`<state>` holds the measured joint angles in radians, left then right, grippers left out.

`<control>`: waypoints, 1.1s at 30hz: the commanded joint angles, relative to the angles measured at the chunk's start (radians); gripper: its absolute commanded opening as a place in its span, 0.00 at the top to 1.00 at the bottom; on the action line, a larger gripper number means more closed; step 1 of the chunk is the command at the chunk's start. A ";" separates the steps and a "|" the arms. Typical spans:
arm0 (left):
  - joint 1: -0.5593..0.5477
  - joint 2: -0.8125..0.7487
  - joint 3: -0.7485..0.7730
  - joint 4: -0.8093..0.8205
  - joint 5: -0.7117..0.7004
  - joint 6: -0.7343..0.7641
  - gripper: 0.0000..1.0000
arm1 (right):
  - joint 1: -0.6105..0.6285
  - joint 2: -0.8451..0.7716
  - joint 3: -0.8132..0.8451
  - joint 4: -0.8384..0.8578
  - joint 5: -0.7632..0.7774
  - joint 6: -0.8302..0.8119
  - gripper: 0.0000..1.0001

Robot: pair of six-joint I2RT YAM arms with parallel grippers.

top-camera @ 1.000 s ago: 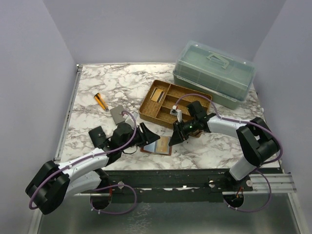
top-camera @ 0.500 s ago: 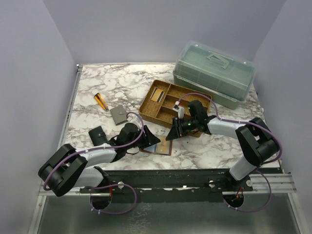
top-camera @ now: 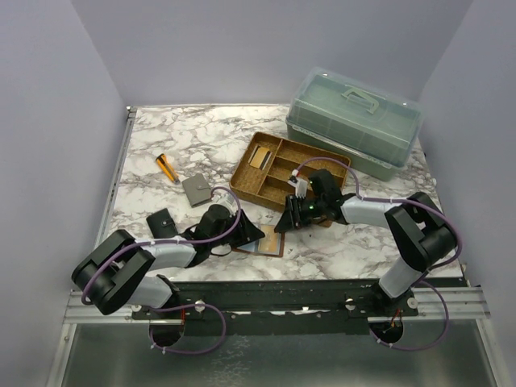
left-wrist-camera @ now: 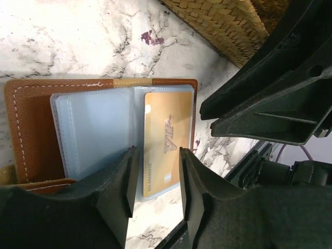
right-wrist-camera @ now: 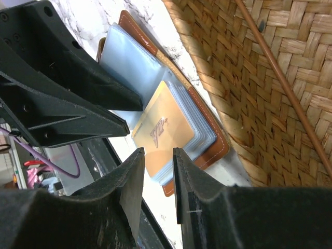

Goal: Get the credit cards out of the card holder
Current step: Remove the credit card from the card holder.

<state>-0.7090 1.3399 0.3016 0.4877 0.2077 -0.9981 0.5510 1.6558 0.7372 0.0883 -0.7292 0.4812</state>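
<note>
From above, the wallet (top-camera: 271,247) is partly covered by the left gripper (top-camera: 253,233). The small print on the gold card (left-wrist-camera: 167,137) cannot be read. The basket (left-wrist-camera: 223,21) is cut off by the left wrist view's top edge.

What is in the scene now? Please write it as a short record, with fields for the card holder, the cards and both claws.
card holder: lying open on the marble table
gold card: lies in the open holder, printed VIP
left claw: open, over the gold card
right claw: open, over the same card
woven tray: behind the holder, one tan card inside
</note>
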 commanded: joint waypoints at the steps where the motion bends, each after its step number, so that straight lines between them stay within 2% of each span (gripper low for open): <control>1: -0.005 0.020 -0.017 0.034 -0.017 0.013 0.60 | 0.011 0.029 -0.012 0.024 0.038 0.030 0.66; 16: -0.004 0.080 -0.049 0.045 -0.036 -0.023 0.70 | 0.023 0.013 -0.026 0.008 0.134 0.034 0.65; 24: -0.004 0.081 -0.071 0.053 -0.040 -0.042 0.80 | 0.026 -0.003 -0.023 -0.006 0.172 0.033 0.60; 33: -0.004 0.089 -0.083 0.070 -0.036 -0.062 0.82 | 0.025 0.007 -0.020 -0.012 0.163 0.044 0.59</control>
<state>-0.7090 1.4063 0.2470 0.5900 0.1890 -1.0569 0.5812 1.6577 0.7265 0.1112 -0.6250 0.5091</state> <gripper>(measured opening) 0.188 0.402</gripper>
